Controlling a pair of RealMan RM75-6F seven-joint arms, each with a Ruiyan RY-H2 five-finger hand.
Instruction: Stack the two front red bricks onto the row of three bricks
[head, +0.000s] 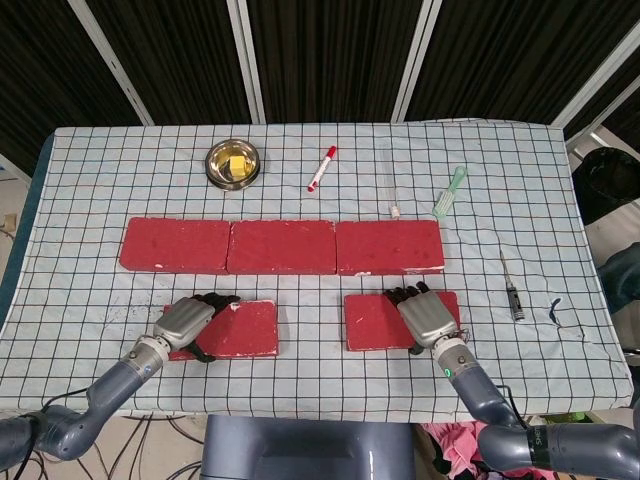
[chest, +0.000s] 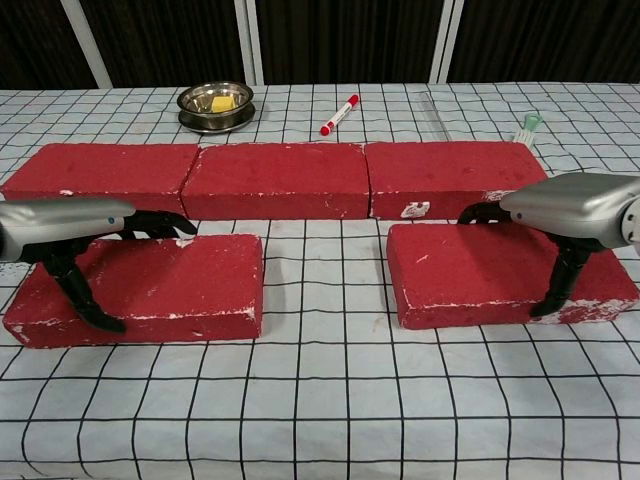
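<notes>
Three red bricks form a row across the table: left (head: 175, 245), middle (head: 282, 246), right (head: 390, 246). Two more red bricks lie flat in front of it. My left hand (chest: 75, 230) grips the left end of the front left brick (chest: 180, 280), with its fingers over the far edge and its thumb on the near face. My right hand (chest: 575, 215) grips the right end of the front right brick (chest: 470, 270) in the same way. Both bricks rest on the checked cloth. In the head view the left hand (head: 190, 320) and right hand (head: 428, 312) cover the bricks' outer ends.
Behind the row are a steel bowl (head: 233, 163) with something yellow inside, a red marker (head: 321, 168), a clear thin tube (head: 392, 190) and a green brush (head: 450, 190). A small screwdriver (head: 512, 290) lies to the right of the front right brick.
</notes>
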